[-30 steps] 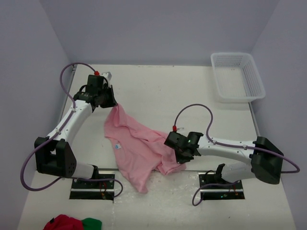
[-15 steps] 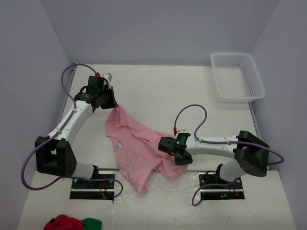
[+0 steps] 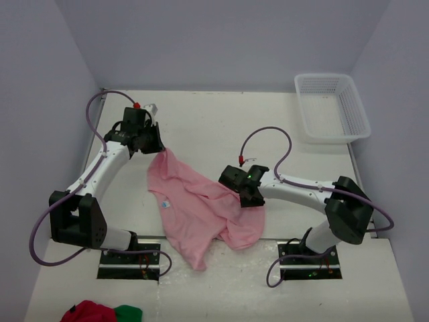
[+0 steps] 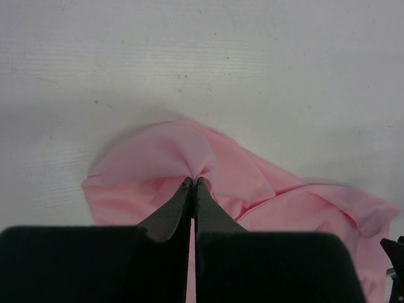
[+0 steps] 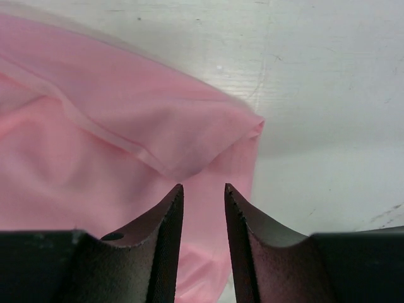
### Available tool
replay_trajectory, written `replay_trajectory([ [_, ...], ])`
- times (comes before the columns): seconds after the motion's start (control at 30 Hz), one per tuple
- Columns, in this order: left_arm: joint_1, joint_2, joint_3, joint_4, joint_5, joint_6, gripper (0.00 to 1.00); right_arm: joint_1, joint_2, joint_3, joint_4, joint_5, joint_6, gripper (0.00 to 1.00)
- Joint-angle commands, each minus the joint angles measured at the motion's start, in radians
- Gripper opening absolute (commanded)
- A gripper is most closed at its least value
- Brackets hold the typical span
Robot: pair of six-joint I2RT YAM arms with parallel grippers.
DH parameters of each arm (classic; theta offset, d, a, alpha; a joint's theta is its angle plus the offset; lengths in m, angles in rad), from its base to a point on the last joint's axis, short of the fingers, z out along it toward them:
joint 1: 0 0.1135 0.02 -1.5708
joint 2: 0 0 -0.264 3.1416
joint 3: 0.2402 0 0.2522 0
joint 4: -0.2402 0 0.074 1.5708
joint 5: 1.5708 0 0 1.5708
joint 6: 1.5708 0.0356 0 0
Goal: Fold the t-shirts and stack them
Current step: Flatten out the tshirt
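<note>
Top view: a single pink t-shirt (image 3: 194,208) lies crumpled, not folded, on the white worktop (image 3: 221,127), left of the frame's centre. It runs from a pinched corner at upper left down to a point at lower centre, between the two arm bases, with a rumpled lobe to the lower right. A small white neck label (image 3: 165,205) shows near its left edge.

The left tool (image 3: 158,146) meets the shirt's upper left corner. In the left wrist view the left tool (image 4: 193,182) is closed, its jaws pressed together on a gathered fold of pink cloth (image 4: 170,151), which fans out above the tips.

The right tool (image 3: 251,200) sits at the shirt's right edge, near the middle of the frame. In the right wrist view the right tool (image 5: 203,188) has its jaws a narrow gap apart. Pink fabric (image 5: 113,126) shows through the gap, and a hemmed corner lies just above the tips. Whether the fingers (image 5: 165,214) touch the cloth cannot be told.

A white mesh basket (image 3: 299,100) stands at upper right, well apart from the shirt. A red and green cloth (image 3: 100,312) lies at the bottom left edge.
</note>
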Motion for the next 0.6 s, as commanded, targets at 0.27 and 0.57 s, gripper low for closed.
replay_trajectory([
  [0.27, -0.003, -0.02, -0.001, 0.043, 0.022, 0.013, 0.0, -0.051, 0.043, -0.03, 0.125, -0.018, -0.118, 0.27],
  [0.57, -0.003, -0.008, 0.005, 0.043, 0.023, 0.013, 0.0, -0.05, 0.009, -0.03, 0.139, -0.038, -0.133, 0.3],
])
